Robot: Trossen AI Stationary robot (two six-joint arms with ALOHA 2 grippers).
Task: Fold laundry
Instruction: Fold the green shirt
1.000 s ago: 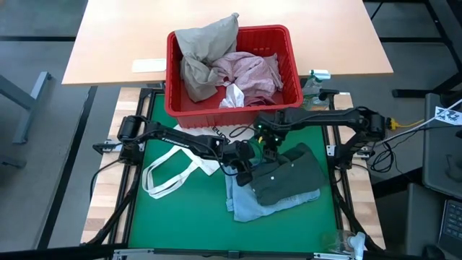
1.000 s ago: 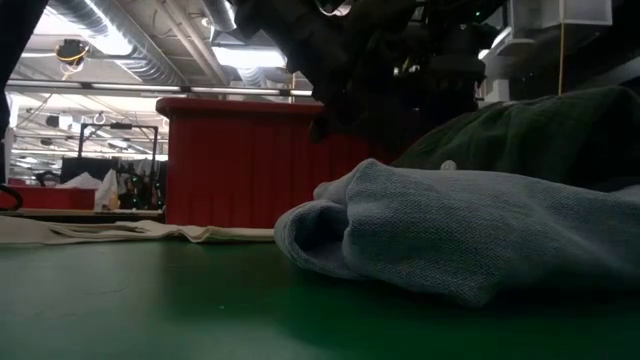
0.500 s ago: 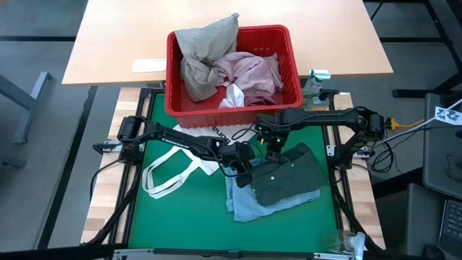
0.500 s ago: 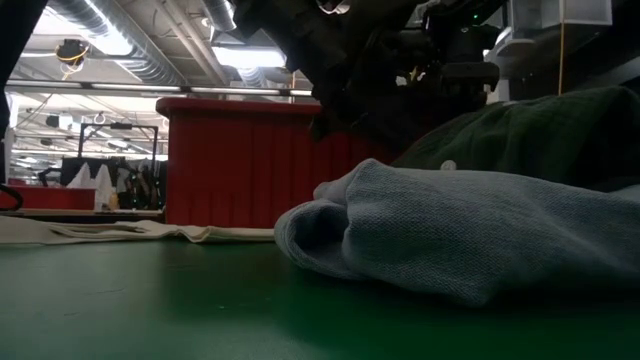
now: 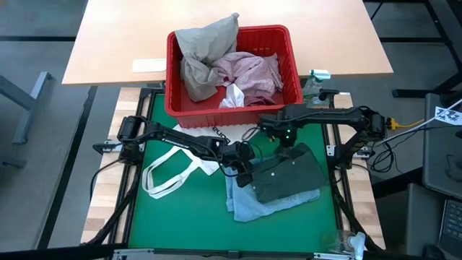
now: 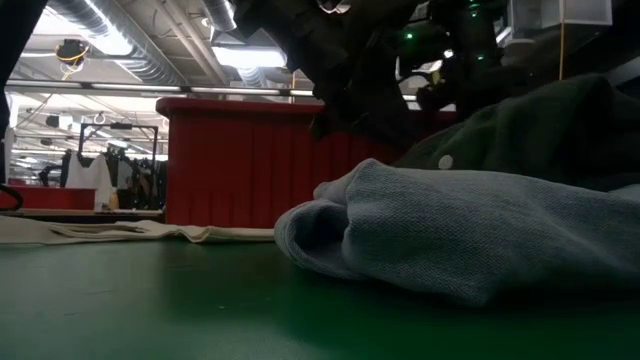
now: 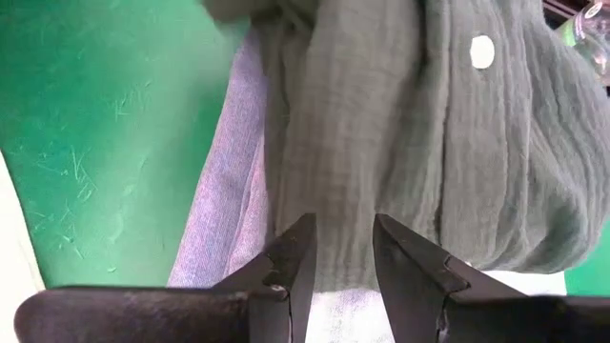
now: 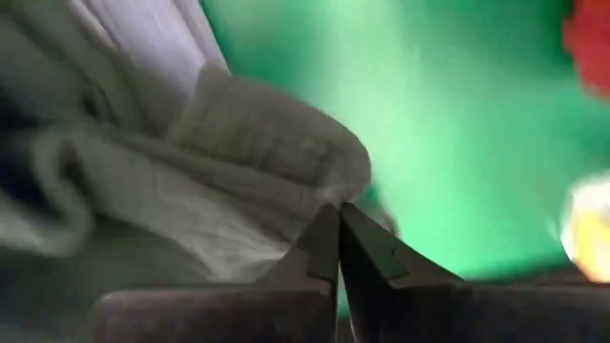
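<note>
A dark grey-green garment lies bunched on top of a light blue one on the green mat, right of centre. My left gripper sits at the dark garment's left edge and is shut on it. My right gripper is at the garment's far edge, with its fingers shut on the cloth there. In the low view the blue garment lies in front, and the dark one rises behind it. More laundry fills the red basket. My left gripper pinches the dark garment's bunched left edge between its two fingers, which stand apart with cloth between them. It comes in low from the table's left. The garment rests on the blue one. My right gripper has its shut fingertips on a fold at the garment's far edge, coming from above. How many layers it has cannot be seen. That part of the cloth is raised a little.
The red basket stands at the mat's far edge, holding beige, pink and white cloth. A white tote bag lies on the mat left of the garments. A clear bottle stands right of the basket. Green mat shows bare toward the near edge.
My right gripper has shut and has moved a little toward the table's right and far edges, along the dark garment's far edge. In the low view the garment's right part now stands higher. My left gripper has kept its hold.
</note>
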